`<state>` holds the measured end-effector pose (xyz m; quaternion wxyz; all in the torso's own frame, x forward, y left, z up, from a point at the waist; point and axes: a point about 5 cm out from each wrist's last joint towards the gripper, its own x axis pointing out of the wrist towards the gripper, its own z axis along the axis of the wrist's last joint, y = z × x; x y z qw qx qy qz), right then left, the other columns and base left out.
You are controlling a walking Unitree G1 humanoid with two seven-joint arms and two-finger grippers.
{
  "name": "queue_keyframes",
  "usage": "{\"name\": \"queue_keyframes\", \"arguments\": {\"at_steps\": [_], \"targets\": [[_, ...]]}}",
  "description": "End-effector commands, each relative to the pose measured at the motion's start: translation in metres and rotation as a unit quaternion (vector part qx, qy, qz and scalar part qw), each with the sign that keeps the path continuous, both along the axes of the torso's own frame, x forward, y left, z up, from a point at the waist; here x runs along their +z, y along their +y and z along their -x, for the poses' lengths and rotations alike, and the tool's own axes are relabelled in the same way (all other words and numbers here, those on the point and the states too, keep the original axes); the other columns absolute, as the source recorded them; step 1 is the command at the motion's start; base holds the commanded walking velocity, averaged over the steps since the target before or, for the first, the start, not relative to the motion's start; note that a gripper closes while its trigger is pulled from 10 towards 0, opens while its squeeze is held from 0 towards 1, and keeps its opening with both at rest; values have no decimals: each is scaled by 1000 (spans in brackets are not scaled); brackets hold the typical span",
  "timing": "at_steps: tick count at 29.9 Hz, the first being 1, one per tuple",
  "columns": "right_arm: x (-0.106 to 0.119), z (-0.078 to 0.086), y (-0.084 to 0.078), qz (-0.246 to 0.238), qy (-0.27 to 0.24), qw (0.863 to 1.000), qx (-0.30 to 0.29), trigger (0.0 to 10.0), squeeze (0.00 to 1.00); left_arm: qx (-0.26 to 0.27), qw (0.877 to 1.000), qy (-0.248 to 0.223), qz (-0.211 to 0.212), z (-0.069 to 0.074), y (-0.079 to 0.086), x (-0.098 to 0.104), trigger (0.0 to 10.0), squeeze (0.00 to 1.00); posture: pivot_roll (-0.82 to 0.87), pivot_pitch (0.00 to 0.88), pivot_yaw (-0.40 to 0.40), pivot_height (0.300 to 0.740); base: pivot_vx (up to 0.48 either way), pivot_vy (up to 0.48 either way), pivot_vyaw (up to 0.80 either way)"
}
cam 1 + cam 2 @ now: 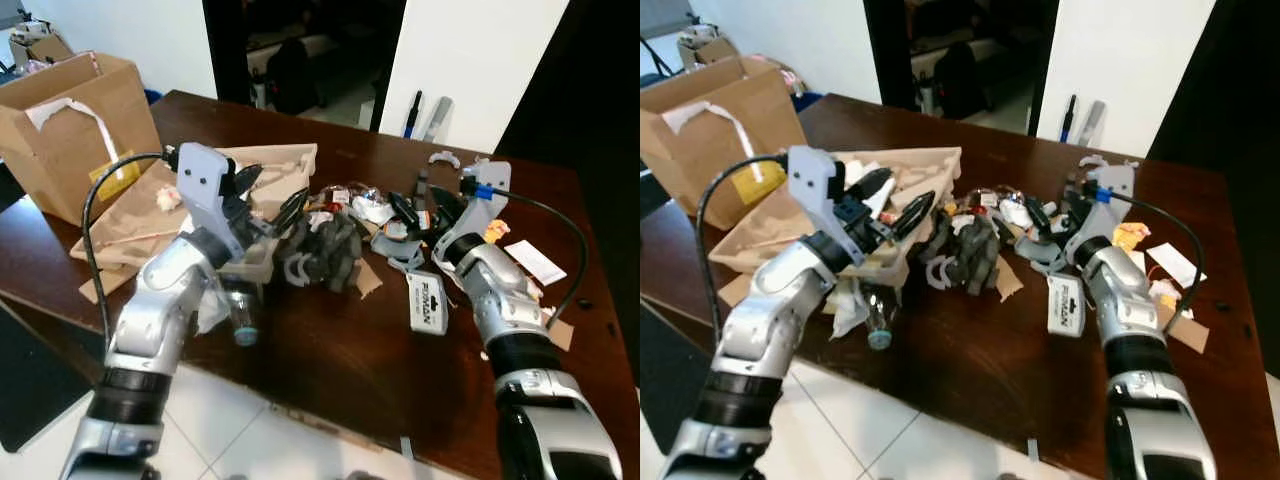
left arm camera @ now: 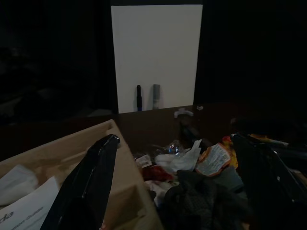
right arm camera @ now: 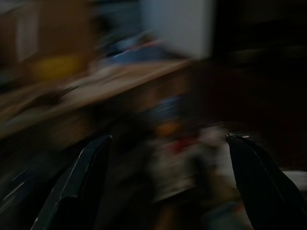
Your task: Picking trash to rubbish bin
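Dark brown tabletop [image 1: 330, 370], and trash is strewn across its middle. The left pincer [image 1: 268, 196] hangs over the edge of a pale beige packing tray [image 1: 140, 225], black fingers [image 2: 86, 184] spread wide with nothing between them. Just right of it sits a heap of dark grey crumpled stuff [image 1: 325, 252], too bunched up to say what it is. Below the left arm a clear plastic bottle [image 1: 238, 315] lies near the tabletop's near edge, partly covered by the arm and a white tissue [image 1: 847, 305].

Further right, a jumble of small wrappers [image 1: 365, 208], red, white and orange; the separate pieces are hard to tell apart. The right pincer [image 1: 418, 207] hovers above the right side of that jumble. In the head views its black fingers can be seen above the wrappers, and the right wrist view, badly blurred, shows its two fingers [image 3: 79, 179] spread apart, and I cannot make out anything between them.

A white box with black lettering [image 1: 428, 301] lies just beside the right forearm, a white slip of paper [image 1: 535, 260] to its right. An open cardboard box [image 1: 70, 125] stands at the far left, cut off by the frame edge. The left wrist view is dim; a white wall panel [image 2: 156, 57] stands beyond the far end.
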<state>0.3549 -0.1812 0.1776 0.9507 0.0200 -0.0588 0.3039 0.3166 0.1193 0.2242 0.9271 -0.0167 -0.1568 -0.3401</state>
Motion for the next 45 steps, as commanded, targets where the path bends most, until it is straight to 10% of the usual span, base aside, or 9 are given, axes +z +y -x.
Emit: {"name": "queue_keyframes", "arguments": {"at_steps": [1, 15, 20, 29, 45], "targets": [[-5, 7, -1, 17, 15, 999, 46, 10000, 0, -2, 1000, 1, -7, 2, -5, -1, 10000, 0, 107, 102, -11, 740, 0, 0, 0], [-29, -1, 10, 66, 66, 996, -16, 10000, 0, 105, 991, -47, -71, -9, 28, 14, 10000, 0, 107, 116, -18, 740, 0, 0, 0], [-34, 1, 7, 106, 84, 991, -11, 10000, 0, -7, 989, 52, -142, 8, 28, -10, 10000, 0, 107, 123, -21, 740, 0, 0, 0], [-34, 1, 1, 113, 80, 990, -28, 10000, 0, -117, 978, 116, -131, 43, 47, 16, 10000, 0, 104, 127, -20, 740, 0, 0, 0], [-31, -3, 4, 110, 65, 990, -53, 10000, 0, -81, 941, 253, -211, 75, 83, 11, 10000, 0, 125, 124, -3, 740, 0, 0, 0]]}}
